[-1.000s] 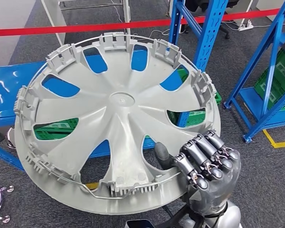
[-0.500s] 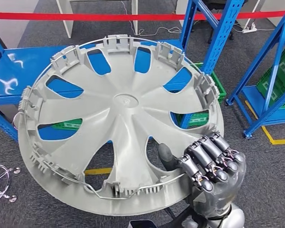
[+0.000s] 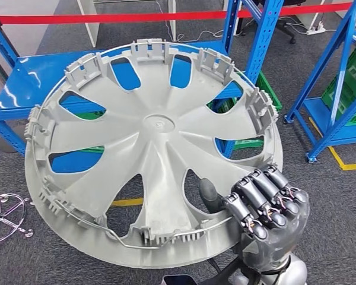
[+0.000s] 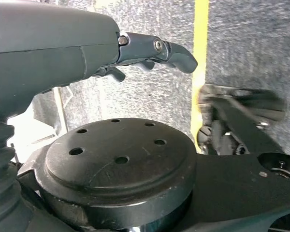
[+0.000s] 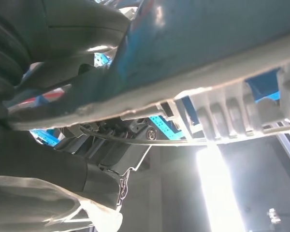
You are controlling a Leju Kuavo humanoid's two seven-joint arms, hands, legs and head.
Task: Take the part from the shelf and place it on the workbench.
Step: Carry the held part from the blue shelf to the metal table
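One right hand (image 3: 261, 211) grips the grey wheel cover (image 3: 156, 127) at its rim: light, stiff plastic, broad and unwieldy. Left hand empty.

Grey carpeted floor (image 3: 337, 237) marked with yellow tape (image 3: 342, 166). Red barrier tape (image 3: 122, 18) stretched across the far side, behind blue steel racking (image 3: 261, 41). Green plastic crates (image 3: 353, 80) on a low right-hand tier. Chrome wire stand (image 3: 3, 217) lying at left.
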